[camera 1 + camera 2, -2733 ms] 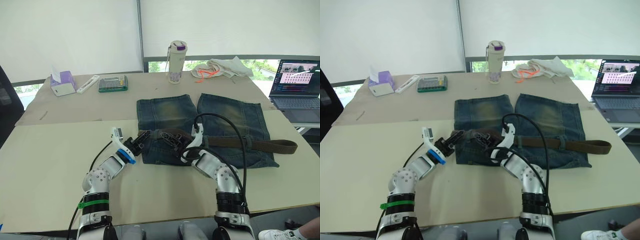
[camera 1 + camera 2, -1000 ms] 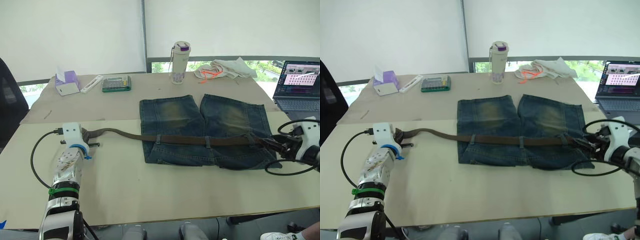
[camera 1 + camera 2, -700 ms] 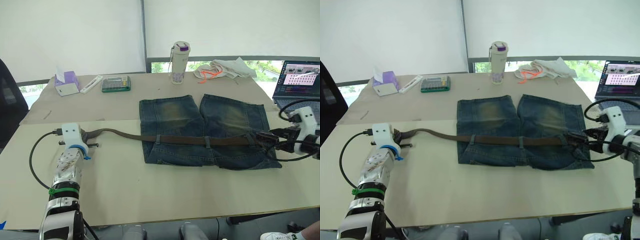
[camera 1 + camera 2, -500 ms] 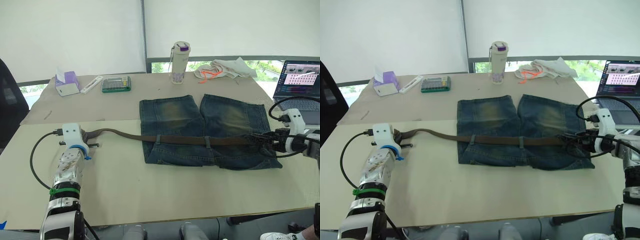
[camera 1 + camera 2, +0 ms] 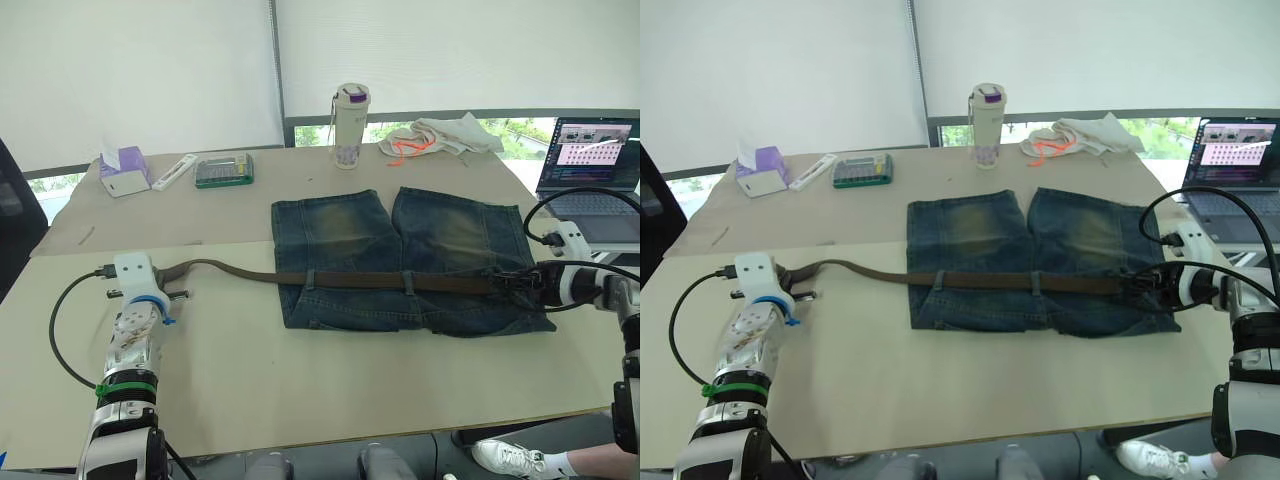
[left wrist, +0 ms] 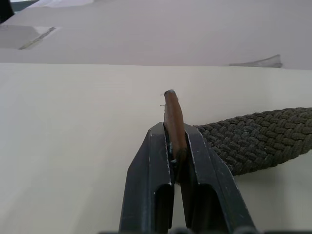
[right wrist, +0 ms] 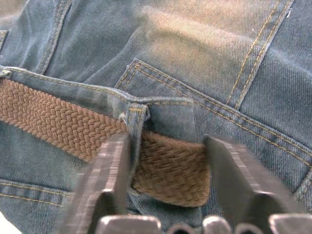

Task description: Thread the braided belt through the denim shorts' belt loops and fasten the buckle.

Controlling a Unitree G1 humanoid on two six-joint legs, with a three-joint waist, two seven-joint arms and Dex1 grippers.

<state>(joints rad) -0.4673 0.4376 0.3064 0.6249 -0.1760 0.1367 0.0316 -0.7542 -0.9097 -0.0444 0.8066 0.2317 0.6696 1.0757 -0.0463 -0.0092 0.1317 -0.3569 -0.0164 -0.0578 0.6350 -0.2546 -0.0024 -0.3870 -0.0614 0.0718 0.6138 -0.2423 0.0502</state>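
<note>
The denim shorts (image 5: 405, 260) lie flat on the table (image 5: 300, 370), waistband toward the robot, legs pointing away. Along that waistband runs the braided belt (image 5: 400, 282), its long axis crossing the shorts from side to side, passing under the belt loops (image 5: 408, 283). To the left of the shorts the belt trails out over bare table in a shallow curve, well clear of the denim, to the left gripper (image 6: 175, 146), whose fingers are pressed together on the strap's smooth brown tip. At the shorts' right edge the right gripper (image 7: 165, 156) hovers with its jaws spread, one finger on either side of the belt's woven end where it emerges from a loop (image 7: 139, 117). The right arm is therefore much the nearer to the shorts. The buckle cannot be made out here. Fastening will likely require both belt ends to be brought together.
</note>
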